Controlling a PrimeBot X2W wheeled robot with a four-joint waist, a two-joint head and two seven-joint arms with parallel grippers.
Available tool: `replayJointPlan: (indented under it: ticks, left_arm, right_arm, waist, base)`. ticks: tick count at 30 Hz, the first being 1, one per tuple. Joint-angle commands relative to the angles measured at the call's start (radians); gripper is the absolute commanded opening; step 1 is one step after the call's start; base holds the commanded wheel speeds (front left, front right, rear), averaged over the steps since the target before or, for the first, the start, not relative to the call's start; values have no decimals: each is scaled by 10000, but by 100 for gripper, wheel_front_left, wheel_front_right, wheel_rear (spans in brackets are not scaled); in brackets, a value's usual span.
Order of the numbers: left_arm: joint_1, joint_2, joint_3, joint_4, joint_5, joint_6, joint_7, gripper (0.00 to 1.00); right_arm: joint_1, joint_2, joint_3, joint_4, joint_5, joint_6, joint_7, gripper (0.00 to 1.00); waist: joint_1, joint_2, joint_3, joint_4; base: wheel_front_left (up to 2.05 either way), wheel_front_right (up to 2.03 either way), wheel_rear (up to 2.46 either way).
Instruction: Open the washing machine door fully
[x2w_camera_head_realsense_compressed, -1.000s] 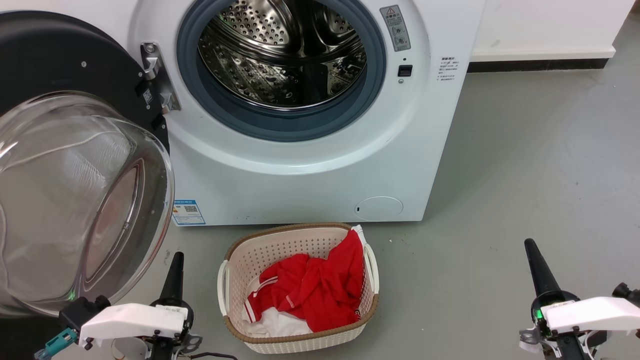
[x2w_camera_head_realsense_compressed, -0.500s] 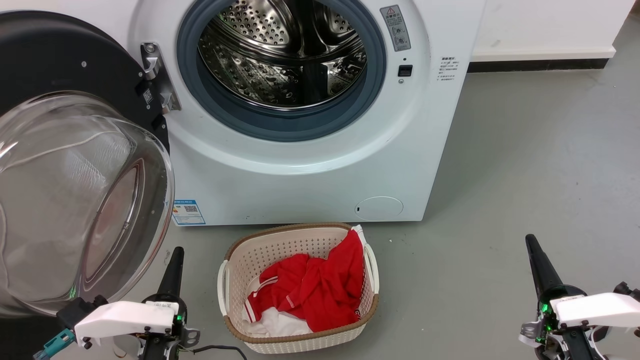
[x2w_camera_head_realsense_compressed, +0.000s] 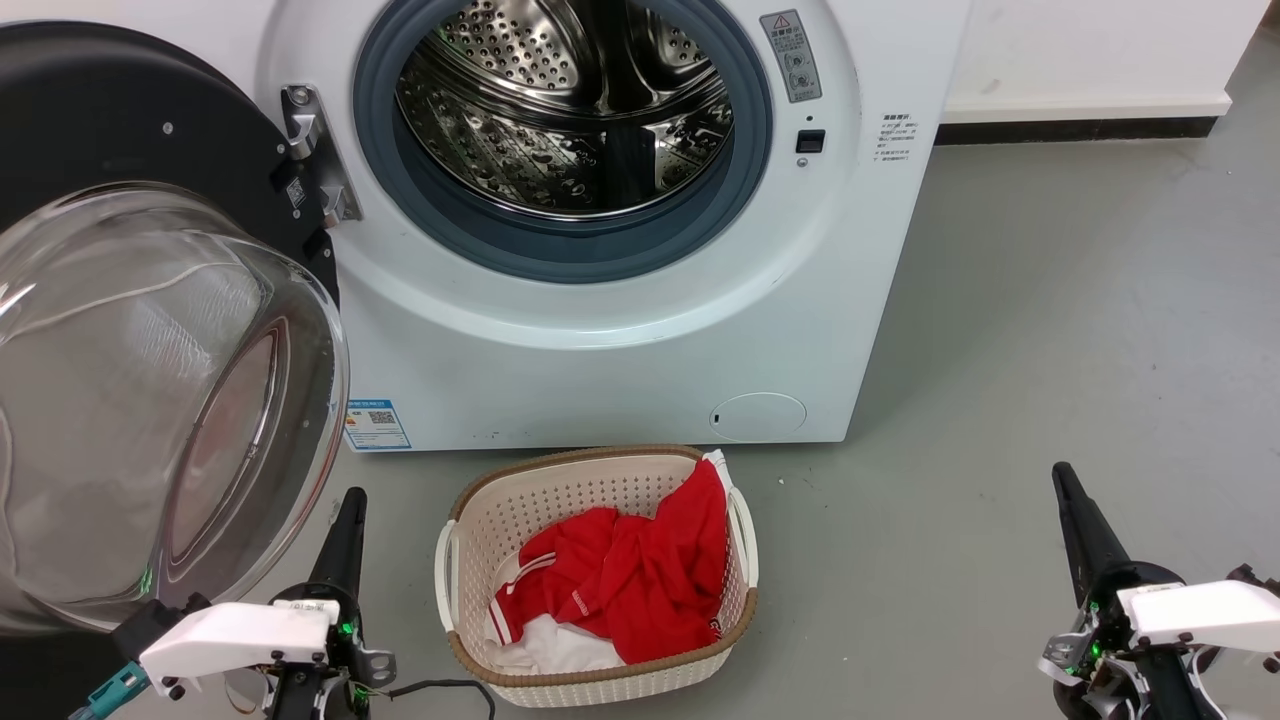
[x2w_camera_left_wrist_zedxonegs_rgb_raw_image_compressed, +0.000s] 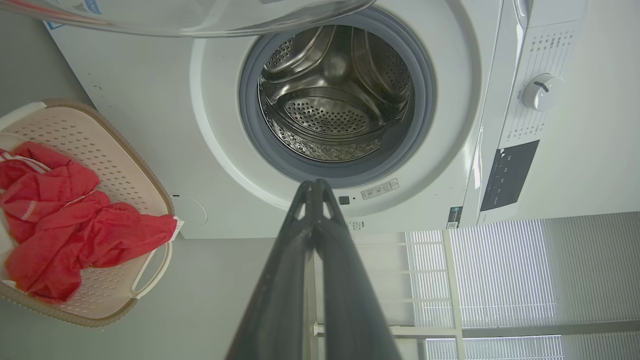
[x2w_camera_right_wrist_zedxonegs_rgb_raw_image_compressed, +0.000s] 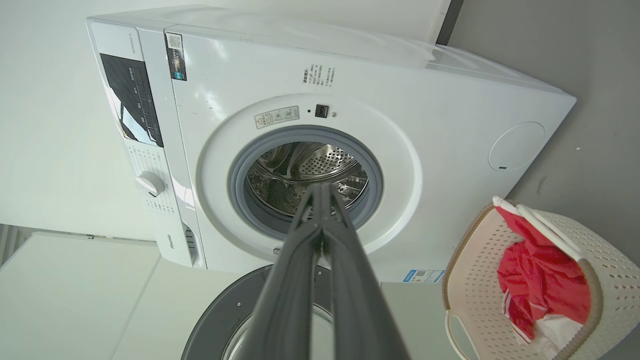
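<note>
Standing wide open at your left, the washing machine door (x2w_camera_head_realsense_compressed: 150, 330); your left end effector (x2w_camera_head_realsense_compressed: 350, 500) and right end effector (x2w_camera_head_realsense_compressed: 1062, 478) are both closed, empty.

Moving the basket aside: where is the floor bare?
Wide bare floor right of the machine, from the basket across past the right gripper. Crowded left: the open door, left gripper and basket sit close together.

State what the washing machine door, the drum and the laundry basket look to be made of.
The washing machine door: black frame, probably plastic, around a clear bulging bowl that looks like glass, see-through with highlights. The drum: bright perforated metal, likely stainless steel, with mirror-like reflections. The laundry basket: matt beige moulded plastic with rows of holes; brown rim with a woven look, material unclear.
</note>
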Motion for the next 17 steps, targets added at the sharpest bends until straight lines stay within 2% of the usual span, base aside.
replayJointPlan:
  ticks: [1, 17]
  left_arm:
    - [-197, 0, 25, -17, -163, -58, 43, 0]
    - [-228, -30, 167, 23, -1343, -208, 350, 0]
  right_arm:
    - [-181, -16, -29, 0, 192, 1, 24, 0]
    - [-315, 22, -146, 164, 1351, 1, 304, 0]
  waist:
    - [0, 0, 0, 0]
    - [0, 0, 1, 1]
  base:
    - [0, 0, 0]
    - [0, 0, 0]
